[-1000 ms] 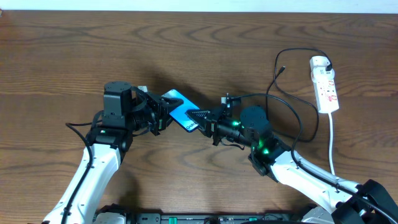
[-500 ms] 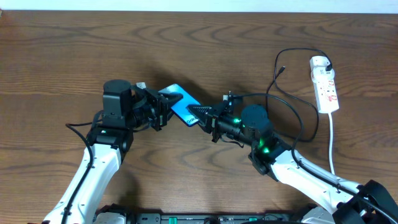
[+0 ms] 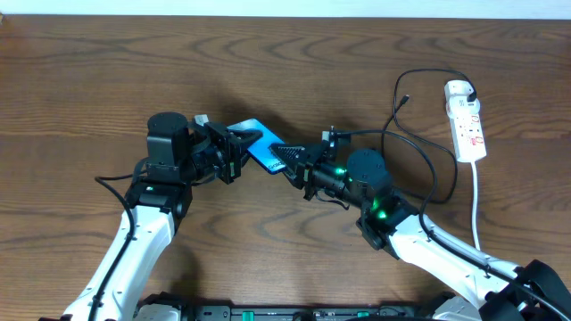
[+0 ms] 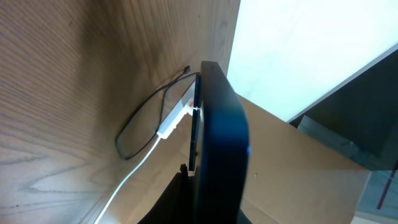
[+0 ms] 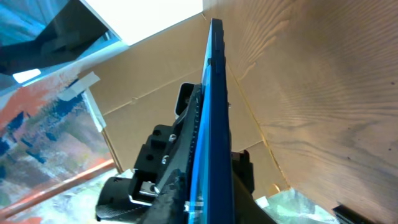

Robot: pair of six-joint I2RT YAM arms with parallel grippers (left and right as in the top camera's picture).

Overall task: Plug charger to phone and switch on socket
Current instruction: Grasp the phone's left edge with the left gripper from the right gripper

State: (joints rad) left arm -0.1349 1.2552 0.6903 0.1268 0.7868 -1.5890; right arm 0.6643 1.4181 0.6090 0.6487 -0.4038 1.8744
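Observation:
The phone [image 3: 258,145], blue screen up and tilted, is held off the table between both grippers. My left gripper [image 3: 237,150] is shut on its left end; my right gripper [image 3: 285,160] is opening at its right end. In the left wrist view the phone [image 4: 217,137] stands edge-on between the jaws, and likewise in the right wrist view [image 5: 215,106]. The charger [image 3: 412,134] lies looped on the table at right, its plug tip [image 3: 406,98] free. The white socket [image 3: 466,120] lies at the far right, also seen in the left wrist view [image 4: 177,118].
The socket's thick white cord [image 3: 475,205] runs toward the front edge at right. The black cable loop passes near the right arm's wrist. Bare wooden table [image 3: 89,80] lies to the left and back.
Both grippers and the phone have shifted slightly back, with the phone tilting a little more upward. The charger and socket have not moved.

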